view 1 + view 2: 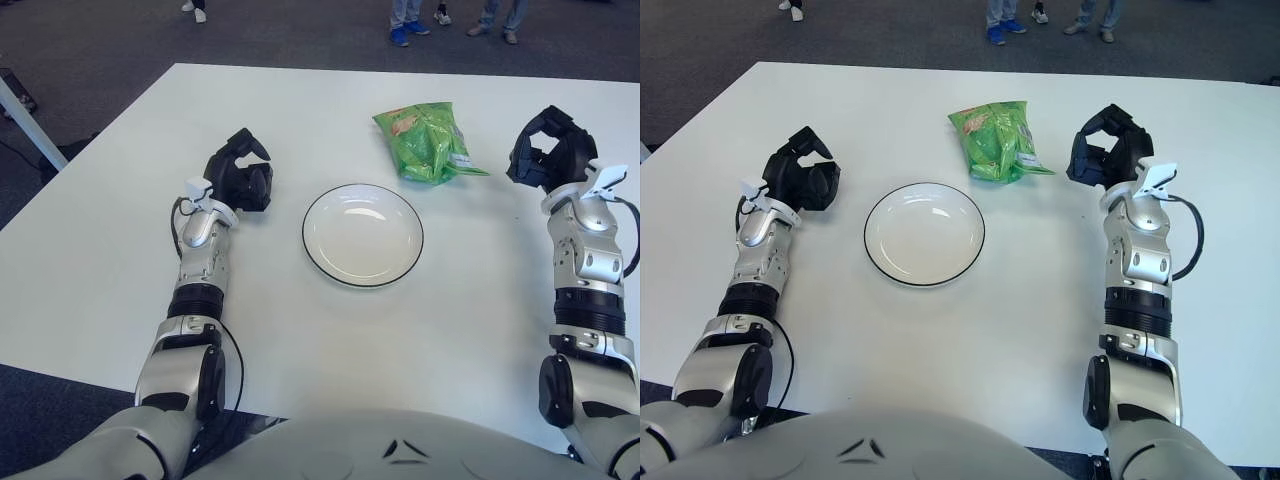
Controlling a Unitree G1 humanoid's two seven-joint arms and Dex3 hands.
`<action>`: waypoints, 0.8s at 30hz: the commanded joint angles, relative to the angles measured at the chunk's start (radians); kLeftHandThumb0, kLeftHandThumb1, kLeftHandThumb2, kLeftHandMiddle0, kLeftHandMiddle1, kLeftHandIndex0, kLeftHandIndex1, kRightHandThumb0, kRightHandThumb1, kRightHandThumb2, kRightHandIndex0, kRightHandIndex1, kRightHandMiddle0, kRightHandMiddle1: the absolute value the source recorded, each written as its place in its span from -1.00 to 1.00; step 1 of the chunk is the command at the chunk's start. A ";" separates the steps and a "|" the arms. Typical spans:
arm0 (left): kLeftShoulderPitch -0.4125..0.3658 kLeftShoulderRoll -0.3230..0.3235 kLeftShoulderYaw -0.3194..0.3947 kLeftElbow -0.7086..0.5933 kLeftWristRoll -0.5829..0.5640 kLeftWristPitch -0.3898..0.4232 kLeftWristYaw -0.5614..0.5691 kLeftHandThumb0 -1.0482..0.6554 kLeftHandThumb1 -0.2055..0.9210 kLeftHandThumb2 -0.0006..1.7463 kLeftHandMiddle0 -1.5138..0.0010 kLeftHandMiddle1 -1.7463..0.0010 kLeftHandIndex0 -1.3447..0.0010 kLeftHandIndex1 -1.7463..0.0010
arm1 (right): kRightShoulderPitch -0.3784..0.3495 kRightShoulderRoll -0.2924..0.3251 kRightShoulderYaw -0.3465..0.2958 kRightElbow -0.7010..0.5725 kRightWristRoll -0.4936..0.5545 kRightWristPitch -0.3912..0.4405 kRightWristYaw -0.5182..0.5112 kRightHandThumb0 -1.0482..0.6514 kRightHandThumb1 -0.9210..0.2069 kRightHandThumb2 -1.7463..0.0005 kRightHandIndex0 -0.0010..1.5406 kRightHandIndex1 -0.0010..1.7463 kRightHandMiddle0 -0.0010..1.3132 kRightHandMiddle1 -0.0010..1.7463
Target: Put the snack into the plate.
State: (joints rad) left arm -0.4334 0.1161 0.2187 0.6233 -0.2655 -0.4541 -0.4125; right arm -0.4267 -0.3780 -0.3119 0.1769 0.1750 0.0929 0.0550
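Observation:
A green snack bag (428, 143) lies on the white table just beyond the plate, to its right. The white plate (362, 234) with a dark rim sits at the table's middle and holds nothing. My right hand (546, 150) is to the right of the bag, a short gap away, with its fingers relaxed and holding nothing. My left hand (240, 172) is to the left of the plate, fingers loosely curled and holding nothing.
The white table (120, 240) fills most of the view; its far edge runs along the top. Feet of several people (405, 30) stand on the dark floor beyond that far edge.

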 commanded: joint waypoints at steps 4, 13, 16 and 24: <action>0.091 -0.045 0.004 0.048 -0.014 0.014 0.015 -0.38 -0.26 0.65 -0.79 -1.00 -0.04 -1.00 | -0.050 -0.041 0.016 0.002 -0.046 0.013 -0.004 -0.33 0.07 -0.51 0.62 1.00 -0.06 1.00; 0.088 -0.045 0.002 0.052 -0.011 0.014 0.013 -0.38 -0.26 0.66 -0.79 -1.00 -0.04 -1.00 | -0.124 -0.072 0.038 0.088 -0.095 -0.006 0.003 -0.35 0.15 -0.57 0.64 1.00 -0.01 1.00; 0.086 -0.044 0.001 0.059 -0.009 0.009 0.012 -0.38 -0.26 0.66 -0.79 -1.00 -0.04 -1.00 | -0.150 -0.080 0.049 0.124 -0.108 -0.013 0.009 -0.36 0.17 -0.58 0.64 1.00 0.00 1.00; 0.086 -0.043 0.000 0.062 -0.003 0.003 0.016 -0.38 -0.26 0.66 -0.80 -1.00 -0.04 -1.00 | -0.271 -0.107 0.121 0.292 -0.169 -0.054 0.049 -0.36 0.18 -0.60 0.68 1.00 0.02 1.00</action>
State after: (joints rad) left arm -0.4350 0.1160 0.2186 0.6273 -0.2640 -0.4484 -0.4117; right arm -0.6358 -0.4662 -0.2210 0.4122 0.0313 0.0725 0.0839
